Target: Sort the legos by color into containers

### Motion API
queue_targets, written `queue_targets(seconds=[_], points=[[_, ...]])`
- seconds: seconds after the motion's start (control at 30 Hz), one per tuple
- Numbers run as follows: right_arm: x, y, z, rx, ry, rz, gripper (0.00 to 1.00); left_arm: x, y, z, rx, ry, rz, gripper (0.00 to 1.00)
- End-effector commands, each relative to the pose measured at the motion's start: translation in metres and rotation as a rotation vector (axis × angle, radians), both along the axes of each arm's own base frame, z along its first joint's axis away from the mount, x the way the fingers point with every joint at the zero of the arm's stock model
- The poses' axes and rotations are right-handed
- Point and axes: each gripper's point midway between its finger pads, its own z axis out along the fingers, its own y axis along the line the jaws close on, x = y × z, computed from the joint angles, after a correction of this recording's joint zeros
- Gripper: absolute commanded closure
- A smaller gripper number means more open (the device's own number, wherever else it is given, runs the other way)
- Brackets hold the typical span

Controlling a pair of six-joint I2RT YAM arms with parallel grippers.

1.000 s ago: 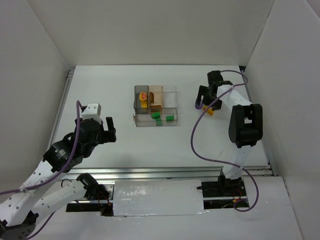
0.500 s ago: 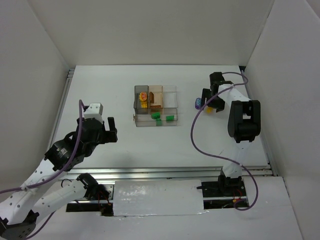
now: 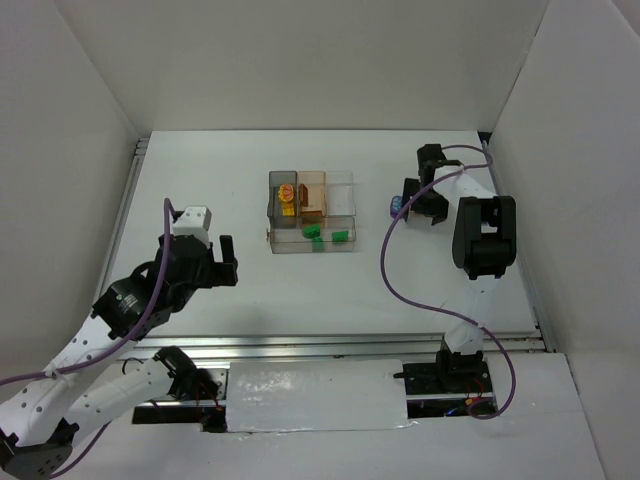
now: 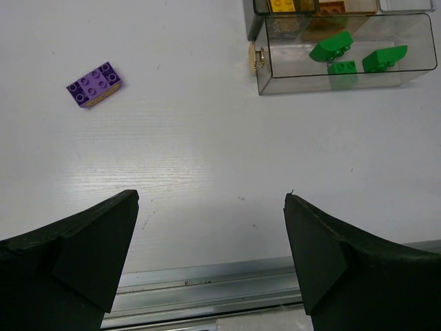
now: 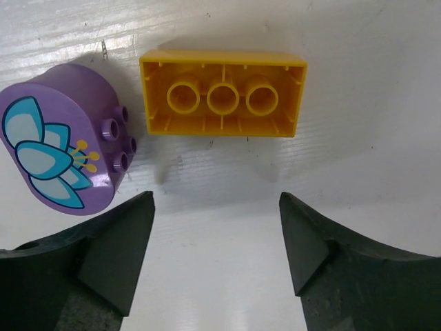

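Note:
The clear divided tray (image 3: 352,214) stands mid-table. Its long compartment holds three green bricks (image 4: 331,45). The grey compartment holds a yellow brick (image 3: 288,197) and the tan one an orange-brown brick (image 3: 313,207). My left gripper (image 4: 211,227) is open and empty, hovering near the table's front edge, with a small purple brick (image 4: 94,84) lying ahead to its left. My right gripper (image 5: 216,207) is open and empty, just short of an upside-down yellow brick (image 5: 223,93) and a rounded purple brick with a flower print (image 5: 65,138), right of the tray.
A metal rail (image 4: 207,289) runs along the table's front edge under the left gripper. White walls enclose the table on three sides. The right arm's purple cable (image 3: 390,270) loops over the table right of the tray.
The right gripper has shifted slightly and come down, now covering the yellow brick in the top view. The left arm has barely moved. Both stay open.

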Motion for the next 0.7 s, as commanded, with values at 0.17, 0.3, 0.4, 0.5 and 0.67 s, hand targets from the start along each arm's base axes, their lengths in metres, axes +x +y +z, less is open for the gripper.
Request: queue_targets(seconds=[0.17, 0.3, 0.4, 0.5, 0.67], points=[[0.036, -0.029, 0.053, 0.019, -0.172, -0.162, 0.13, 0.006, -0.007, 0.015, -0.022, -0.050, -0.029, 0.00], [0.045, -0.035, 0.050, -0.007, -0.158, -0.142, 0.13, 0.006, -0.008, 0.014, -0.022, -0.049, -0.038, 0.00], [0.056, -0.031, 0.046, 0.014, -0.152, -0.117, 0.13, 0.006, -0.008, 0.014, -0.024, -0.051, -0.038, 0.00], [0.064, -0.022, 0.048, 0.062, -0.171, -0.088, 0.13, 0.006, -0.009, 0.014, -0.023, -0.048, -0.045, 0.01], [0.074, -0.015, 0.044, 0.092, -0.165, -0.069, 0.13, 0.007, -0.010, 0.013, -0.019, -0.042, -0.048, 0.00]])
